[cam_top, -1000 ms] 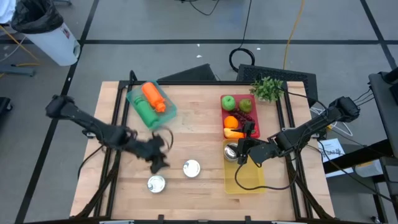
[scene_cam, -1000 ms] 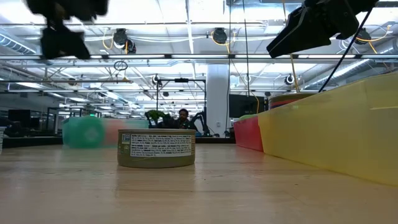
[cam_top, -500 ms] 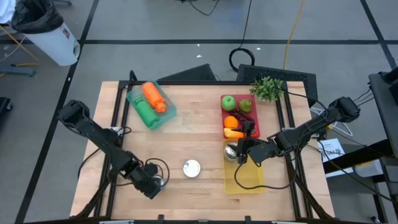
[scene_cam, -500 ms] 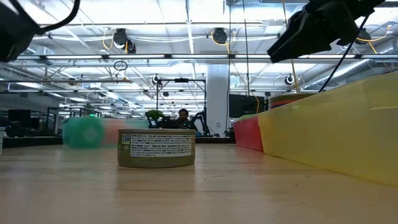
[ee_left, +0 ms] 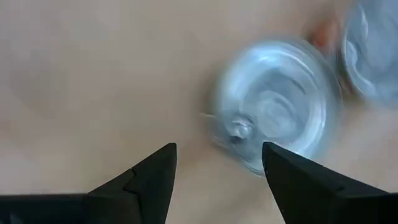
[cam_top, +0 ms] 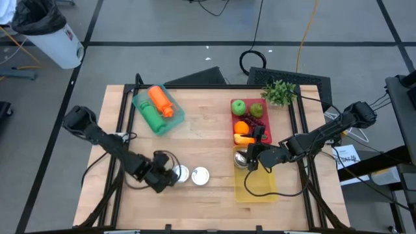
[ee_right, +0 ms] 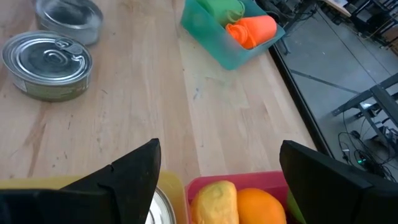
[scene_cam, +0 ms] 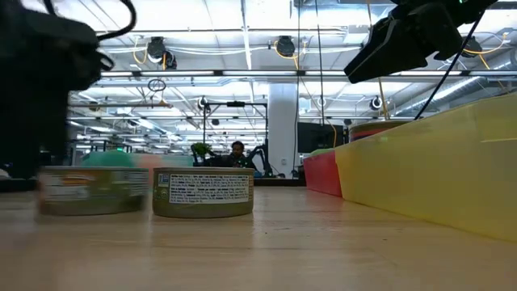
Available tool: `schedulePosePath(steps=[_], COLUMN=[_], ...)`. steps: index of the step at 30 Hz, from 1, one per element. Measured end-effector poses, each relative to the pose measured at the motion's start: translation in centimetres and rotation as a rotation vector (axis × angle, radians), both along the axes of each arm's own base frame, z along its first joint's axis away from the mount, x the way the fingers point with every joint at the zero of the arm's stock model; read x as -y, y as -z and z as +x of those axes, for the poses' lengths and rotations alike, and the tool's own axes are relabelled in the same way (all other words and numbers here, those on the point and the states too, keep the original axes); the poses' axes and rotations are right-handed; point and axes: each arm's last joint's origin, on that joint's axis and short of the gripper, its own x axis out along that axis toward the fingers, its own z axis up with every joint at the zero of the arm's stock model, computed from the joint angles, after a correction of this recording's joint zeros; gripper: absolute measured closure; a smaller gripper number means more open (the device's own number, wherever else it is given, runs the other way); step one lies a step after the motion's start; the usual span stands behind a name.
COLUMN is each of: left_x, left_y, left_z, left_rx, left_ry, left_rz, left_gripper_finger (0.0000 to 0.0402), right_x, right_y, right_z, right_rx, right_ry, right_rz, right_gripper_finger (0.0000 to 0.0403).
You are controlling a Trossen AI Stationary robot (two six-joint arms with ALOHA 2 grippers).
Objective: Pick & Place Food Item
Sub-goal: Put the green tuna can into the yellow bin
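Two tuna-style cans stand upright on the wooden table, the left can (cam_top: pixel 181 173) right beside the right can (cam_top: pixel 200 175). In the low view the left can (scene_cam: pixel 93 190) is blurred and the right can (scene_cam: pixel 203 194) is sharp. My left gripper (cam_top: pixel 170 176) is low at the left can's left side, fingers open (ee_left: pixel 219 148), with the can's lid (ee_left: pixel 273 115) just beyond them. My right gripper (cam_top: pixel 252 158) hovers open (ee_right: pixel 219 146) over the yellow bin (cam_top: pixel 260 188), where a third can (cam_top: pixel 242 158) lies. My left gripper stands close against the left can's side (cam_top: pixel 175 174), coming steeply down from the table's left. The lid (ee_left: pixel 249 143) lies just past the open fingertips. Whether a finger touches the can I cannot tell.
A green bin (cam_top: pixel 158 109) with an orange and a green item sits at the far left. A red bin (cam_top: pixel 249 121) holds fruit next to the yellow bin. A leafy green bunch (cam_top: pixel 279 92) lies at the far right corner. Bare wood lies mid-table.
My left gripper dropped from mid-table to the near edge by the left can, then swung right and a little toward the far edge. The left can slid along the table from near the edge to right beside the other can, staying upright.
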Motion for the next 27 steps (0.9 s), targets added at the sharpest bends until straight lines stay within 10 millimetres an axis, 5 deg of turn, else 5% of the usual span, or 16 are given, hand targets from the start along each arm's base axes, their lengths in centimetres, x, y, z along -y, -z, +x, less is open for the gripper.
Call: schedulePosePath(steps=[5, 9, 12, 18, 27], left_x=[-2.7, -3.5, -3.2, -2.9, -2.7], left_y=[-0.1, -0.8, -1.8, -3.0, -0.8], left_z=[1.2, 2.1, 2.9, 3.6, 3.3], left_rx=[-0.013, -0.014, 0.011, 0.041, -0.126], left_ry=[0.103, 0.306, 0.443, 0.519, 0.441], left_rz=[0.2, 0.173, 0.144, 0.134, 0.033], left_gripper_finger=[0.0158, 0.0171, 0.0219, 0.0377, 0.0397], right_x=[0.0, 0.0, 0.0, 0.0, 0.0], right_y=[0.0, 0.0, 0.0, 0.0, 0.1], right_z=[0.0, 0.0, 0.0, 0.0, 0.0], right_rx=[0.001, 0.003, 0.004, 0.002, 0.0], right_ry=[0.001, 0.003, 0.005, 0.004, 0.003], right_rz=[0.0, 0.003, 0.006, 0.001, -0.001], right_gripper_finger=[0.0094, 0.0094, 0.0094, 0.0094, 0.0094])
